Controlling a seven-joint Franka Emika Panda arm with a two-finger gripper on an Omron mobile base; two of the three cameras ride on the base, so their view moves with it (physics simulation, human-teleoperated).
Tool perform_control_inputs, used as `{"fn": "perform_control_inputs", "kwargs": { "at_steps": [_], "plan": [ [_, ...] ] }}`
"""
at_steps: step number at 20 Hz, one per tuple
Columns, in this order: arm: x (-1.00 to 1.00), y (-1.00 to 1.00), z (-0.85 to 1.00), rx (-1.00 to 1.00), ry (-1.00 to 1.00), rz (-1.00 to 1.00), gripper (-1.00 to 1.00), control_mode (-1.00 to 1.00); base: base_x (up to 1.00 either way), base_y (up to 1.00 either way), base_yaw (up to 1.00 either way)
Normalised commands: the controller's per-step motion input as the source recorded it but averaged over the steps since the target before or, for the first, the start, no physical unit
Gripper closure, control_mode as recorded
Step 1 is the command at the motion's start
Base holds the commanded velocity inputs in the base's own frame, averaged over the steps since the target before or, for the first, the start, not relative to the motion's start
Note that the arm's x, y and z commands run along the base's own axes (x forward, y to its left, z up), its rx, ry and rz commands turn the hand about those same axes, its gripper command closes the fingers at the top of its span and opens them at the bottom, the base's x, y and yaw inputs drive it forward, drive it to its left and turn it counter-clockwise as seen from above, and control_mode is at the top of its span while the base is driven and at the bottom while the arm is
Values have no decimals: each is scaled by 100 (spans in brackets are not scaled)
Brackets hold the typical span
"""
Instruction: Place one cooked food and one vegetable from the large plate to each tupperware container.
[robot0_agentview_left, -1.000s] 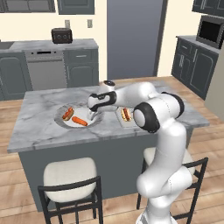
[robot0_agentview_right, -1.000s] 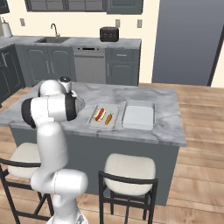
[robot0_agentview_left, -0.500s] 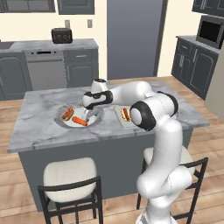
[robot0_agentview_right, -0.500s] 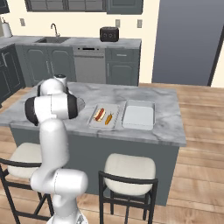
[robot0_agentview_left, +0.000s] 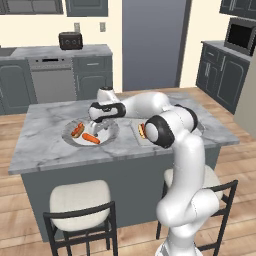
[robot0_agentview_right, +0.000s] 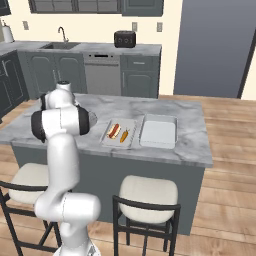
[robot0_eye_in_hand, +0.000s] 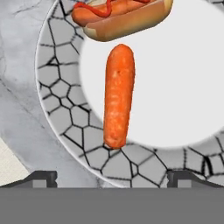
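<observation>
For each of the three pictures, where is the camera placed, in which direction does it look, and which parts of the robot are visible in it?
Left base view: behind the arm on its left, looking forward and down at the island; the arm reaches to the hand over the large plate.
Right base view: behind on its right, facing the two tupperware containers; arm at left.
Hand view: on the hand, looking down at the carrot and hot dog; fingertips at bottom.
Shared: left base and hand views both show the plate, carrot and hot dog.

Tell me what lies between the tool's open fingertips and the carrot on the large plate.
In the hand view, just the large plate's grey cracked-pattern rim lies between the tool and the carrot.
</observation>
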Motion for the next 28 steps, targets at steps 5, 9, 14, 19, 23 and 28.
{"fn": "perform_control_inputs", "kwargs": {
  "at_steps": [5,9,14,19,23,28],
  "plan": [
    [9,18,-8,-3,2,0,-100,-100,0,0,0],
    [20,0,-22,-4,4,0,-100,-100,0,0,0],
    [24,8,-16,-1,7,0,-100,-100,0,0,0],
    [2,17,-11,-2,6,0,-100,-100,0,0,0],
    [0,9,-31,-5,11,0,-100,-100,0,0,0],
    [0,0,-41,-3,9,0,-100,-100,0,0,0]
  ]
}}
